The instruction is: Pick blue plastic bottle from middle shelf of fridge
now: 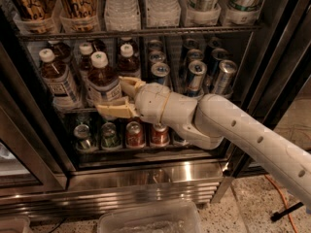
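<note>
In the camera view, the hand [112, 96] was reaching into the open fridge [146, 176] at the level of the middle shelf [73, 108], with the pale arm [252, 135] trailing back and down to its right. Its two yellowish fingers [114, 109] were pinching the blue plastic bottle [103, 84] low on the label, one finger behind the bottle's right flank and the other across its lower front. By the look of it, the grip was already made. The bottle stood upright between the fingertips, its white cap above them, and it seemed to sit nearer the front rail than its neighbours.

A matching bottle [57, 79] stood just to the left of the hand, and more of the same kind stood just behind the held one. The blue-and-silver slim cans [194, 76] crowded the shelf to the hand's right, above the wrist. A row of small cans [135, 134] sat on the rack directly beneath it.

The step in hand looked like the withdrawal — and it wanted care. The pinch sat low on a top-heavy bottle, so the pull should be straight back and level. It should lift just enough to clear the front rail, without swinging left into the neighbouring bottle or dragging the wrist across the slim cans.
</note>
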Available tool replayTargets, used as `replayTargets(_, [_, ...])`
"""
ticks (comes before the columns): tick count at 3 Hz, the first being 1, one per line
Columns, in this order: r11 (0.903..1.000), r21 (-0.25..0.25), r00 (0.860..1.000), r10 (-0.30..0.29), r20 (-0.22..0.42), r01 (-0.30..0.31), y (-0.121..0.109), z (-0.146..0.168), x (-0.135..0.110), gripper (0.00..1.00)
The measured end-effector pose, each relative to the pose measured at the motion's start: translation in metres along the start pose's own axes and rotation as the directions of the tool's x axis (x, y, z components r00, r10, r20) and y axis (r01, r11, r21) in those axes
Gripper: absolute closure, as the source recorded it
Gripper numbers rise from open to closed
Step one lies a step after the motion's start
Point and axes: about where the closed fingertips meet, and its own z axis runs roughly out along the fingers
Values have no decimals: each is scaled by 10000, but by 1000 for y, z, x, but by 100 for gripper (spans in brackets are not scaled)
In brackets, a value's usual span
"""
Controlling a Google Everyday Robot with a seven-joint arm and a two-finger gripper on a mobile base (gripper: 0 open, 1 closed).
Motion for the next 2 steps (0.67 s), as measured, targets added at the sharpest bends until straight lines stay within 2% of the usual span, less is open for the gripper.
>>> replayTargets(1, [9947, -882, 9980, 490, -396, -523, 13, -10, 2, 100])
replayTargets(2, [9805, -1329, 9841, 1284, -1225, -1445, 29, -42, 6, 100])
